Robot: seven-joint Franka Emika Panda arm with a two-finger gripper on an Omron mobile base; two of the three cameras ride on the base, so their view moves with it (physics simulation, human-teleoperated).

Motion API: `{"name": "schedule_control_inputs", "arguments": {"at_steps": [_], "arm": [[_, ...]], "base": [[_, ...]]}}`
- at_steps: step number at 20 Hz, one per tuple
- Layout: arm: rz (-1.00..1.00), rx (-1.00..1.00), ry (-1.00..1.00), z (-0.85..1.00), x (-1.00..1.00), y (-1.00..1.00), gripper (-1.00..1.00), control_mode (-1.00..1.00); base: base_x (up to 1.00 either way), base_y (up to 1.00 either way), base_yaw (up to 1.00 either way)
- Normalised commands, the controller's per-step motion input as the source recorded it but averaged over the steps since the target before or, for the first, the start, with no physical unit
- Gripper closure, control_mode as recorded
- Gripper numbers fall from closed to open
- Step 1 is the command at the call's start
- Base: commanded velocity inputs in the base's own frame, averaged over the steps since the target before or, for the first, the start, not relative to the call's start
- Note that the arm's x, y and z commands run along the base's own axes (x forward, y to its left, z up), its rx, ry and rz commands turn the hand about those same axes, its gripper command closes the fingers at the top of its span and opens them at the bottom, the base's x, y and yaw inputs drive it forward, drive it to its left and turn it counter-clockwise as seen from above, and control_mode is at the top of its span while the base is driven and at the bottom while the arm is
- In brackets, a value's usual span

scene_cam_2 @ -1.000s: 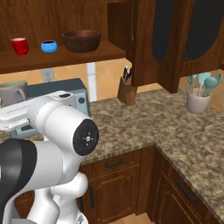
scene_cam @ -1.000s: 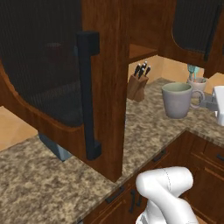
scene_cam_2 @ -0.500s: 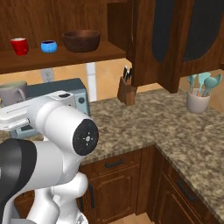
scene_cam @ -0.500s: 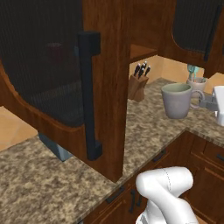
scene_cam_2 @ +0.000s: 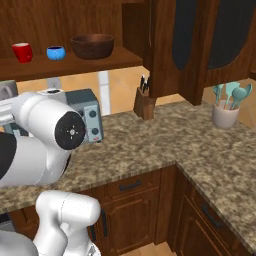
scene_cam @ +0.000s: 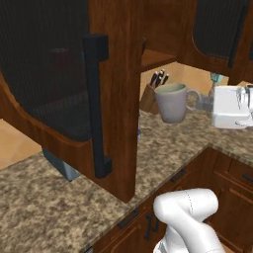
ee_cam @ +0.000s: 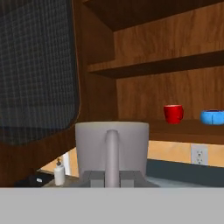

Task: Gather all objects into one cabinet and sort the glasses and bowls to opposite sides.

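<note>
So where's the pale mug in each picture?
Left base view: the pale mug is right of centre, up in the air in front of the knife block.
Right base view: a grey sliver of it shows at the far left edge, cut off.
Hand view: bottom centre, handle facing the camera.
Shared landmark: the knife block, in both base views.

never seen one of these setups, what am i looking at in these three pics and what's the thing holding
A white robot arm in a rendered kitchen. Two pictures come from cameras on its base, behind it to left and right; the third looks along its hand. The end effector holds a pale grey-beige mug by the handle, near the open cabinet door. On the cabinet shelf sit a red mug, a small blue bowl and a brown bowl. The counter carries a toaster oven, knife block and utensil pot.
</note>
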Motion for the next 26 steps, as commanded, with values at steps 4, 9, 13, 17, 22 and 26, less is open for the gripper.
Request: {"name": "schedule_control_inputs", "arguments": {"at_steps": [4,9,13,17,22,26], "arm": [[0.00,0.13,-0.02,0.41,0.05,0.09,1.00,-1.00],[0.01,0.15,0.00,0.50,0.09,0.34,1.00,-1.00],[0.07,0.01,0.08,0.15,0.56,0.54,1.00,-1.00],[0.11,-0.05,0.00,-0.10,0.21,0.31,1.00,-1.00],[0.02,-0.03,-0.20,-0.04,0.25,0.33,1.00,-1.00],[0.00,-0.02,-0.23,0.19,0.63,0.52,1.00,-1.00]], "base": [[0.00,0.00,0.00],[0.00,0.00,0.00],[0.00,0.00,0.00],[0.00,0.00,0.00],[0.00,0.00,0.00],[0.00,0.00,0.00]]}}
